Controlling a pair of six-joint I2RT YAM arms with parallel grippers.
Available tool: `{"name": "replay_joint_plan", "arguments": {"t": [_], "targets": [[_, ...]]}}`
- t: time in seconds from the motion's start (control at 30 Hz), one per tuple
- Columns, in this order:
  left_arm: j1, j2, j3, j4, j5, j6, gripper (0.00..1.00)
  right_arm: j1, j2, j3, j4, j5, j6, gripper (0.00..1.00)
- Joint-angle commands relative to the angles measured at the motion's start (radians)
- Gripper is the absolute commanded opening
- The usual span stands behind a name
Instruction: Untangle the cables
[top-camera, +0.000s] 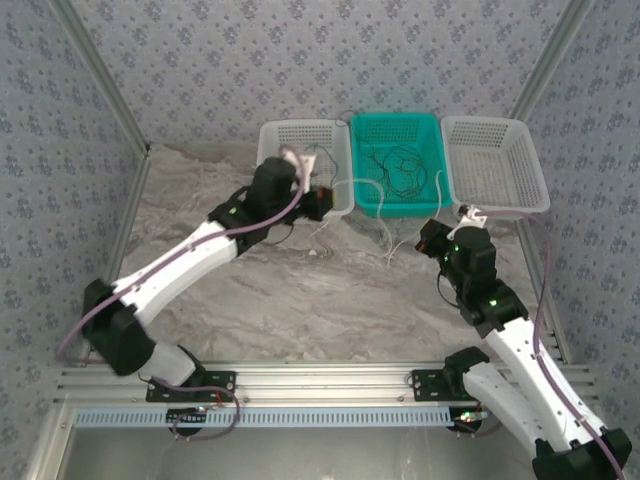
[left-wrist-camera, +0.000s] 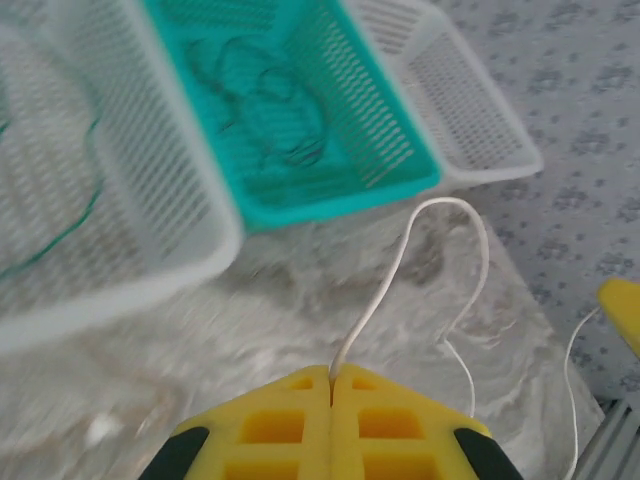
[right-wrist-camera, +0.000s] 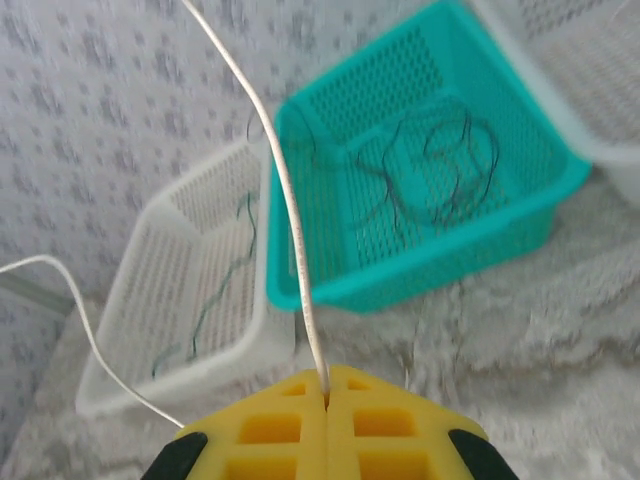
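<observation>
Two grippers, both pressed fully together, each pinching a thin strand.

1. Left gripper (left-wrist-camera: 330, 378): I am holding its yellow fingers tight on a whitish cable (left-wrist-camera: 440, 202), which is arching up from the tips and dropping back toward the table (top-camera: 300, 280).

2. Right gripper (right-wrist-camera: 327, 385): the jaws are likewise clamping a whitish wire (right-wrist-camera: 290, 220), which is running upward and out of the wrist view. I cannot tell whether both grippers are gripping the same strand.

3. Teal basket (top-camera: 400, 207): it is standing in the middle of three at the far edge and is holding a dark tangle (right-wrist-camera: 430, 165) of thin loops crossing over one another.

4. Left white basket (top-camera: 300, 124): it is touching the teal one and is holding one green cable (right-wrist-camera: 212, 295), lying by itself.

5. Right white basket (top-camera: 500, 208): it is standing just beside the teal one on the other side.

Progress, as I am judging it: late. One green cable is sitting sorted, a whitish strand is being drawn clear between the arms, and the dark cable is already put away in the teal basket.
</observation>
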Motion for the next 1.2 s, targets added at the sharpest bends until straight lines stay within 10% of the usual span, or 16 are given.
{"name": "replay_joint_plan", "arguments": {"t": [0.0, 0.43, 0.67, 1.17], "targets": [[-0.028, 0.171, 0.248, 0.051, 0.031, 0.094, 0.00, -0.068, 0.013, 0.029, 0.096, 0.099, 0.010, 0.00], [-0.064, 1.216, 1.757, -0.159, 0.058, 0.069, 0.01, -0.576, 0.315, 0.017, 0.454, -0.207, 0.338, 0.00], [-0.092, 1.213, 1.482, 0.215, 0.041, 0.076, 0.09, -0.658, 0.586, 0.144, 0.652, -0.256, 0.387, 0.00], [-0.178, 1.235, 1.455, 0.083, -0.011, 0.109, 0.21, -0.676, 1.167, 0.765, 0.436, -0.234, 0.178, 0.00]]}}
